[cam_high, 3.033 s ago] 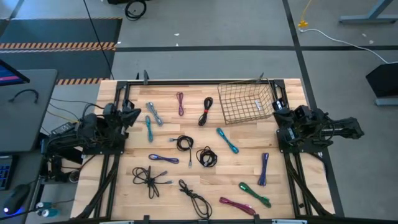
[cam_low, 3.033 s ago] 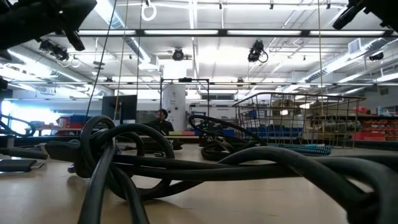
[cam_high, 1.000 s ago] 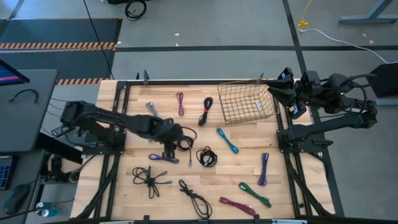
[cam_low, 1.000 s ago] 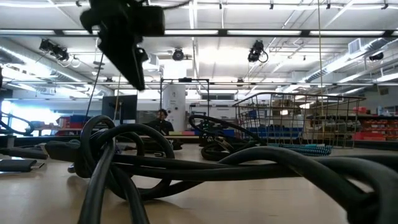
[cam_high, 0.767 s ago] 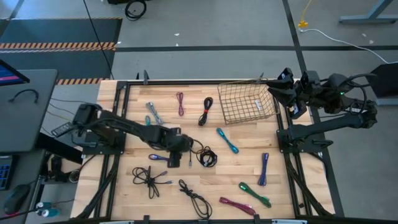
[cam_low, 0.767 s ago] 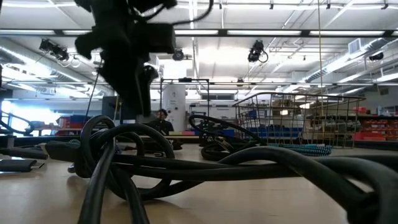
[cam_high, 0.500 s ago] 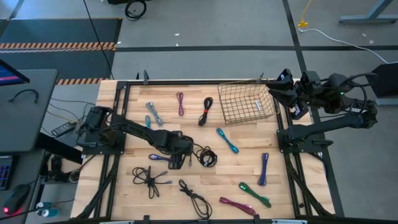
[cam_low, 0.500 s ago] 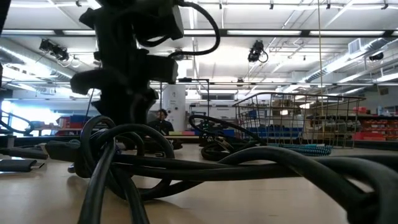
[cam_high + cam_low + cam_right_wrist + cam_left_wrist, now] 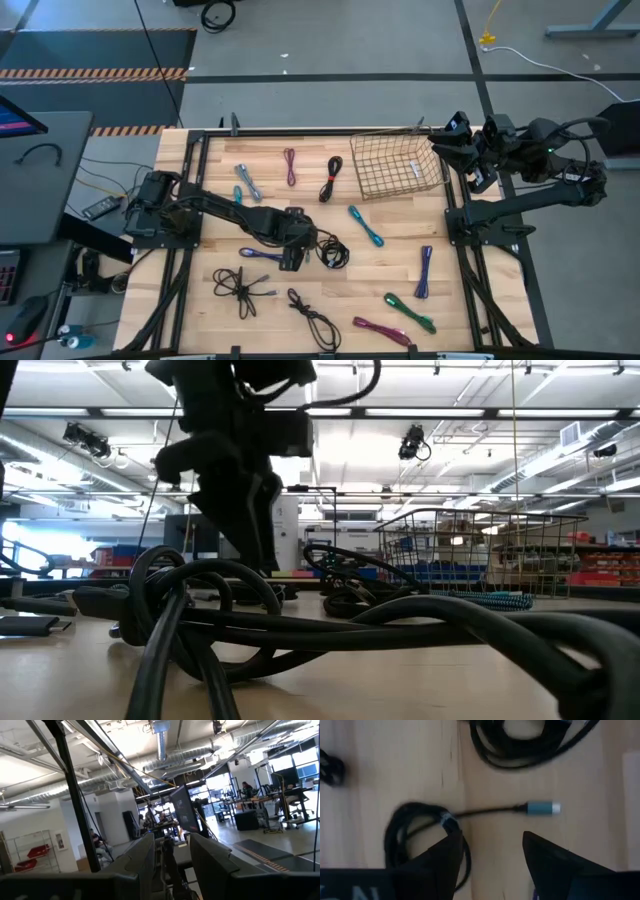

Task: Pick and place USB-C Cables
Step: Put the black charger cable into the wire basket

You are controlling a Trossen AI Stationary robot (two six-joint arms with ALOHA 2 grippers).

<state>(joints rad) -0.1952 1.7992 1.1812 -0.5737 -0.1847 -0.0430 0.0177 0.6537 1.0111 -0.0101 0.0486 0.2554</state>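
Several USB-C cables lie in small bundles on the wooden table [image 9: 400, 280]. My left gripper [image 9: 492, 837] is open and points steeply down over a black coiled cable [image 9: 417, 837] near the table's middle. That cable's grey plug [image 9: 542, 809] lies just ahead of the gap between the fingers. One finger [image 9: 447, 855] stands over the coil's edge. In the high view my left gripper [image 9: 300, 245] hides this coil. Another black coil [image 9: 333, 250] lies just to its right. My right gripper [image 9: 440, 145] waits open, raised high by the table's far right edge.
A wire basket [image 9: 395, 165] stands at the far right of the table. Other cables are spread around: purple [image 9: 290, 165], teal [image 9: 366, 226], blue-purple [image 9: 262, 256], green [image 9: 410, 312] and black tangles [image 9: 240, 285] near the front. Thick black cables [image 9: 300, 630] fill the low view.
My left gripper has moved toward the table's right edge and down, from near the table's left edge to over the black coil, close above the table. The cables have stayed where they were.
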